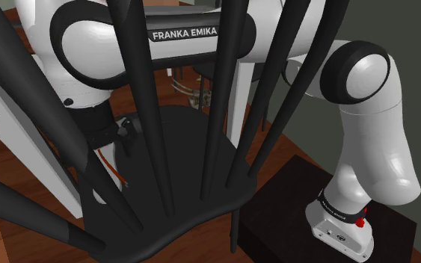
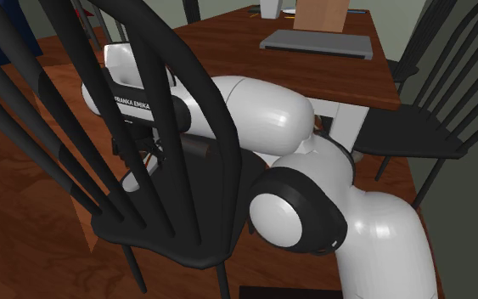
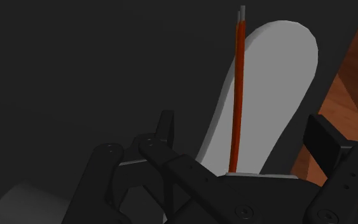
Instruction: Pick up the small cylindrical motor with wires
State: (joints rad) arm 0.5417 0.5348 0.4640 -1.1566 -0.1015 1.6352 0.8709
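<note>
1. Presently the all-black two-finger end effector is hanging low over the dark seat of a black spindle-back chair. Its fingers are standing well apart and gripping nothing.
2. The small motor is sitting between those fingers. Its thin red-orange wire with a grey tip is rising up the gap without touching either finger. The motor's body is hiding behind the end effector's black links, so its shape cannot be told.
3. A white, rounded, elongated shape is lying just behind the wire, against the dark seat.
4. The white Franka arm with dark joints is arching up from its dark box stand and reaching in behind the chair's spindles.
5. In the second exterior view, a brown wooden table is carrying a flat grey slab, and a second black chair is standing beside it.
6. A brown wooden floor is showing past the seat's edge.
</note>
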